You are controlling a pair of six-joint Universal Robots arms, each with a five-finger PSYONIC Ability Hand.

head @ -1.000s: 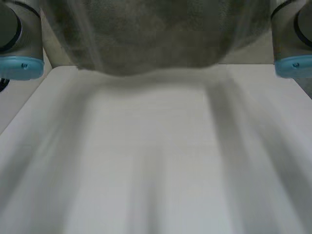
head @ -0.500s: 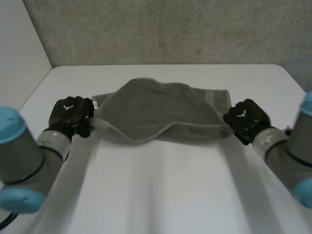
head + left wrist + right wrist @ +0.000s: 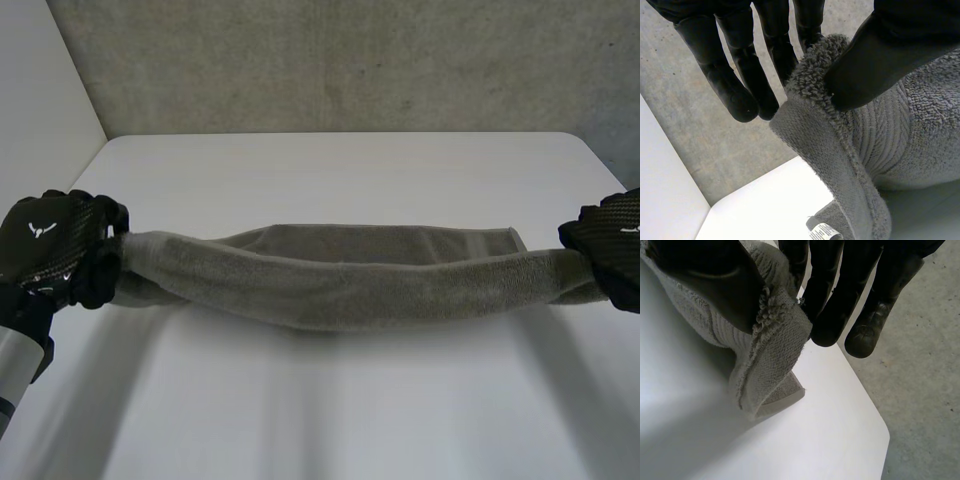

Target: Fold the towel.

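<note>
Towel [image 3: 330, 290], grey terry, hangs stretched in a long roll across the white table [image 3: 330, 400], sagging at the middle, with its rear part lying flat on the tabletop. A white label [image 3: 822, 232] shows near its left end. The left hand [image 3: 55, 245] pinches that end between thumb and fingers; the right hand [image 3: 612, 240] pinches the opposite end likewise. Speckled grey concrete [image 3: 330, 60] lies beyond the table's far edge.

Head camera behind, looking down table [image 3: 330, 170]; wrist cameras close on towel [image 3: 340, 290] ends.
</note>
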